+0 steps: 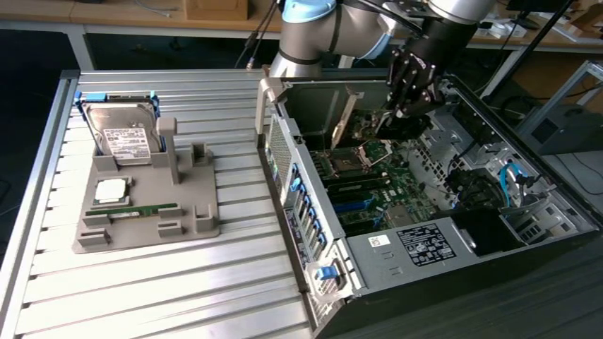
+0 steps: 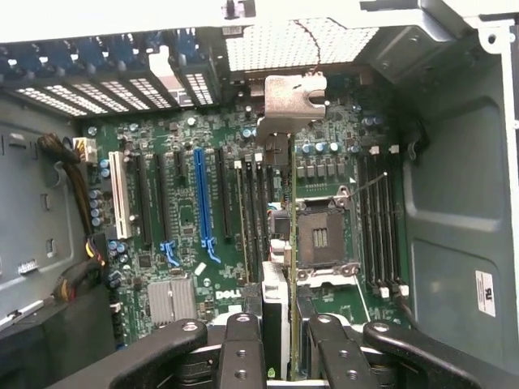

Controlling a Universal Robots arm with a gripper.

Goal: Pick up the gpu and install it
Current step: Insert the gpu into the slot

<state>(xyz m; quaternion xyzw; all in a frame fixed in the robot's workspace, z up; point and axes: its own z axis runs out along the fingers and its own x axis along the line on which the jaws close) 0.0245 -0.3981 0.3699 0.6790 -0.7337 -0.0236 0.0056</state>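
The gpu [image 2: 280, 284] shows edge-on as a thin dark card, its silver bracket [image 2: 292, 101] pointing at the case's rear slot openings. My gripper [image 2: 284, 344] is shut on the card's near end, with one black finger [image 2: 241, 344] on each side. The card hangs over the green motherboard [image 2: 186, 235], between the black expansion slots and the CPU socket [image 2: 320, 239]. Whether it touches a slot I cannot tell. In the exterior view my gripper [image 1: 391, 127] reaches down into the open computer case [image 1: 311, 212], and the gpu's metal bracket [image 1: 347, 116] shows beside it.
A blue slot [image 2: 203, 203] and a white slot [image 2: 122, 194] lie to one side of the card, memory slots [image 2: 377, 219] to the other. On the slatted table, a grey fixture [image 1: 198, 212] holds a hard drive [image 1: 123, 134], a CPU [image 1: 111, 189] and a green memory stick [image 1: 132, 210].
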